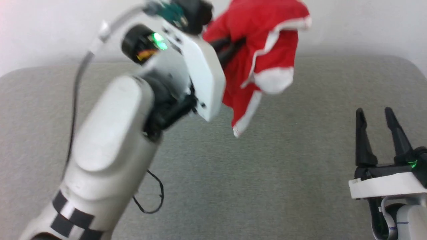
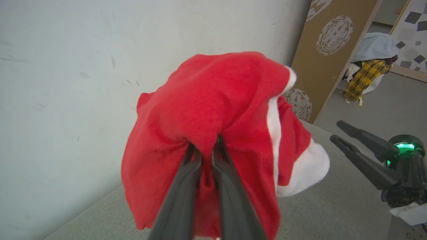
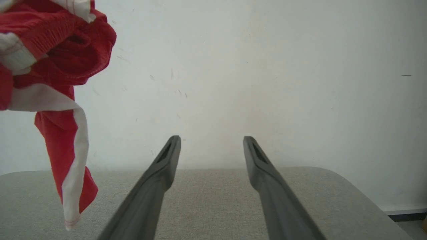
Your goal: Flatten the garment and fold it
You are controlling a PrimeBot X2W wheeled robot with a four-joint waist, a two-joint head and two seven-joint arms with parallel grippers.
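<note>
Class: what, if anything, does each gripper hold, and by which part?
The left gripper pinches the shorts by a bunched fold of plain red cloth, lifted off the table. The right gripper is open and holds nothing.

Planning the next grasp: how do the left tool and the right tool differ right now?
The left tool is shut on the red garment; the right tool is open and holds nothing. The left tool is raised, the garment dangling above the grey table; the right tool is raised too, but less high. Both have long dark fingers.
</note>
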